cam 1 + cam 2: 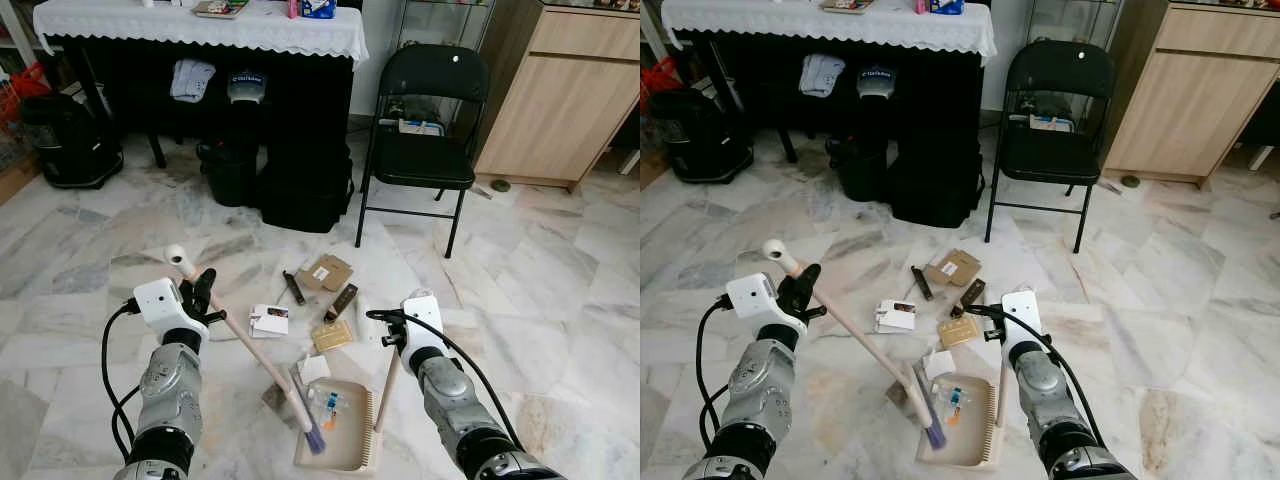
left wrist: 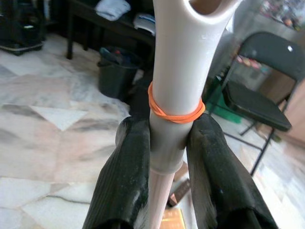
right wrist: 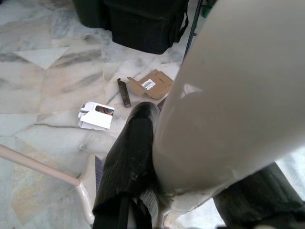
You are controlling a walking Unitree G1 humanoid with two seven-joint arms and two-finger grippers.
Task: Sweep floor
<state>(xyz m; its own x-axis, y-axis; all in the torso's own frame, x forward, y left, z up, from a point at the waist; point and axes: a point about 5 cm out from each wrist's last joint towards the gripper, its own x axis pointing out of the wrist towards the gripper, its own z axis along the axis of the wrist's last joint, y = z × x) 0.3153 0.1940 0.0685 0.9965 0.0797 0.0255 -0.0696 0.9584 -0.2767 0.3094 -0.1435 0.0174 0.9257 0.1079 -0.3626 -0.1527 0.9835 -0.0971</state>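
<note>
A marble floor [image 1: 560, 300] spreads out in front of the robot, with litter scattered in the middle of it. The left gripper [image 1: 200, 295] holds a broom [image 1: 250, 350] near the top of its pale wooden handle; in the left wrist view the two black fingers [image 2: 126, 176] pinch the handle just under its cream plastic cap, which has an orange rubber band [image 2: 176, 113] wound around it. The handle slants down toward the centre, and the broom's purple bristles rest inside a beige dustpan [image 1: 345, 445] lying on the floor between the two arms. A small blue and orange scrap [image 1: 330, 405] also lies in the pan.

The right gripper [image 1: 395, 335] grips the dustpan's upright handle [image 1: 387, 390]; in the right wrist view its fingers [image 3: 133, 157] clamp the cream top of that handle.

Just beyond the pan lie a white paper [image 1: 312, 368], a yellowish packet [image 1: 331, 336], a white card pack [image 1: 269, 320], a dark bar [image 1: 341, 302], a thin dark stick [image 1: 293, 288] and a torn piece of brown cardboard [image 1: 326, 272].

Farther back stands a black folding chair [image 1: 425, 130], well apart from the litter. To its left, a bench with a white lace cloth [image 1: 200, 25] has black bags [image 1: 305, 190] and a black bin [image 1: 230, 170] under it. A wooden cabinet [image 1: 560, 90] stands on the right.
</note>
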